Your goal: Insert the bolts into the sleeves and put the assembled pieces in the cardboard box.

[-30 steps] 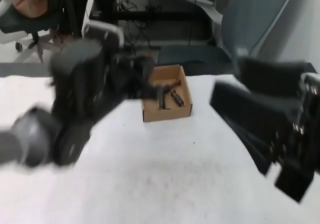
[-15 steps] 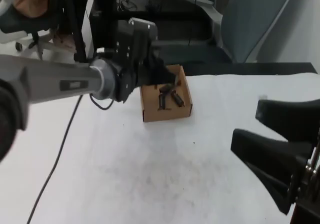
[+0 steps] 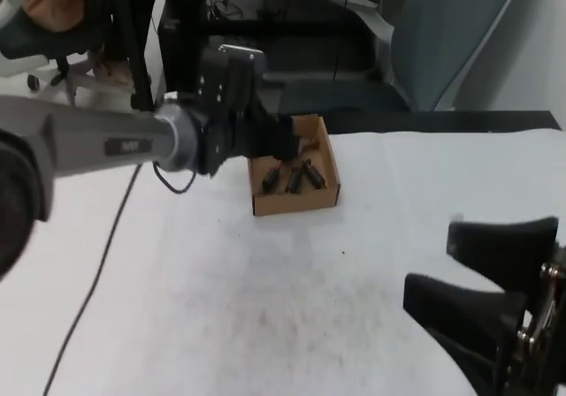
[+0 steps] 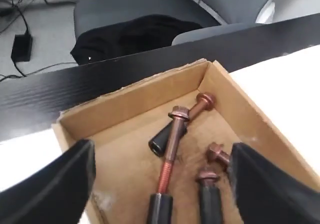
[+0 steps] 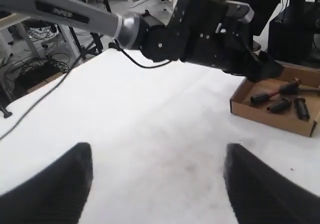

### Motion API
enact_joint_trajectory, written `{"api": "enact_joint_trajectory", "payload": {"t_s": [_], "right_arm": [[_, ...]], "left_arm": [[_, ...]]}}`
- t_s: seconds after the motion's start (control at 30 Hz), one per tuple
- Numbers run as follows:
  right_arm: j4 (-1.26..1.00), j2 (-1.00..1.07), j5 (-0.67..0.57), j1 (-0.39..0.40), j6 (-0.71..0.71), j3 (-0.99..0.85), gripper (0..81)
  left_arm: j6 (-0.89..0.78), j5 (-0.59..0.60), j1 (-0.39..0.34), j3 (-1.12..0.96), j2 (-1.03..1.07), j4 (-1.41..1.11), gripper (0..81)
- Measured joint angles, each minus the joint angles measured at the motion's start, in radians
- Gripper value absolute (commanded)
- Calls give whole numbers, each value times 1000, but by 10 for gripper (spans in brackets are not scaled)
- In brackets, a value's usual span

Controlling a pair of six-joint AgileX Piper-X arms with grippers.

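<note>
Left wrist view looks straight down into the cardboard box [image 4: 135,96], and the left claw [image 4: 160,154] hangs right over it. Its two fingers are spread wide and nothing is between them. I think it is there because the box is where the finished pieces go, and open fingers are how a piece gets let go. Inside the box lie the bolts [image 4: 178,115], copper colored, and I can count four heads. Most of them have their ends pushed into black sleeves [image 4: 161,141]. One long bolt lies across another. One bolt is partly hidden by a finger, so I cannot tell if it has a sleeve. The box walls keep the pieces from rolling off. The box sits at the far edge of the white tabletop [image 3: 265,308], about halfway along that edge. The right claw [image 5: 157,151] is over the near right corner of the tabletop, well apart from the box. Its fingers are wide apart too and it holds nothing. I think it is kept there so it is not in the other arm's way. All the pieces I can see are in the box, so the job looks close to done.
</note>
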Motion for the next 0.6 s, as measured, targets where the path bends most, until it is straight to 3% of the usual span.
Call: {"api": "enact_joint_trajectory", "payload": {"t_s": [0.07, 0.23, 0.37, 0.53, 0.6], "right_arm": [[23, -3, 41, 0, -18, -1, 479], [48, -50, 122, 0, -40, 2, 448], [49, -131, 157, 0, -59, -7, 367], [11, -184, 243, 0, -223, -18, 0], [-1, -184, 332, 0, -340, -18, 0]], "left_arm": [[-5, 51, 8, 0, -73, 68, 437], [24, 162, 34, 83, -349, 125, 7], [41, 179, 89, 248, -624, 63, 17], [50, 180, 197, 487, -1005, 35, 17], [58, 177, 255, 579, -1162, 35, 17]]}}
